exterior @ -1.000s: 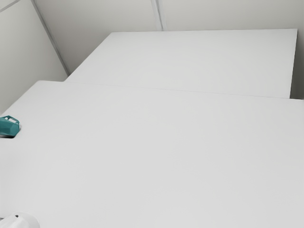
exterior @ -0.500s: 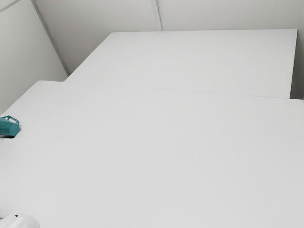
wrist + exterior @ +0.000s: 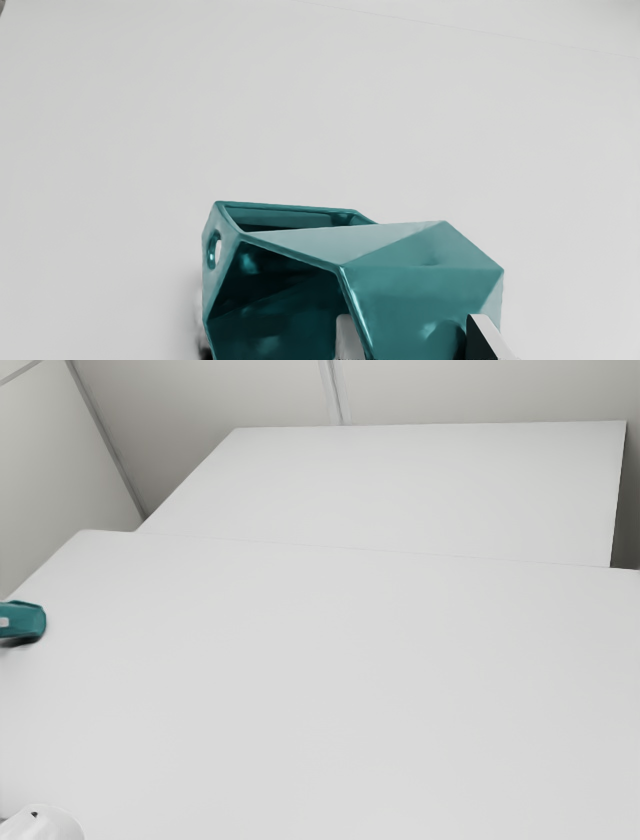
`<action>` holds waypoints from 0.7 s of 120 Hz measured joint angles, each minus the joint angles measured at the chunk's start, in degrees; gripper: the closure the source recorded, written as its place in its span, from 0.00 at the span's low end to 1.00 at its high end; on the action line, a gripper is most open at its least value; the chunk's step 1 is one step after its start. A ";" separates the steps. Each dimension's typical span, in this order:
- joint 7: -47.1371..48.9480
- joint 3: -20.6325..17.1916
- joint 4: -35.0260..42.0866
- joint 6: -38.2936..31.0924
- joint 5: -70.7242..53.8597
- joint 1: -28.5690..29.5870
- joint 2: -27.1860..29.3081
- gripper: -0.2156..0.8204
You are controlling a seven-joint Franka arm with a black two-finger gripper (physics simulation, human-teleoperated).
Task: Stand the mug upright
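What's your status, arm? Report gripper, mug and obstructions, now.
Gripper at the mug, grip unconfirmed. Teal faceted mug tipped over, not upright. No obstruction seen at the mug.

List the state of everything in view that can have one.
Mug: tipped over, not upright, its mouth uncovered; whether it rests on the table or is slightly lifted, can't tell.
Tool: at the mug; open or shut, can't tell.
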State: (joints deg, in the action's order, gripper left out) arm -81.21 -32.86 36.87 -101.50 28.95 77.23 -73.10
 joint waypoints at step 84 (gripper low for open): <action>-2.56 2.06 19.65 7.35 5.38 0.63 23.52 0.96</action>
State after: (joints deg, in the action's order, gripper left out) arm -83.77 -30.81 56.52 -94.15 34.32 77.86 -49.59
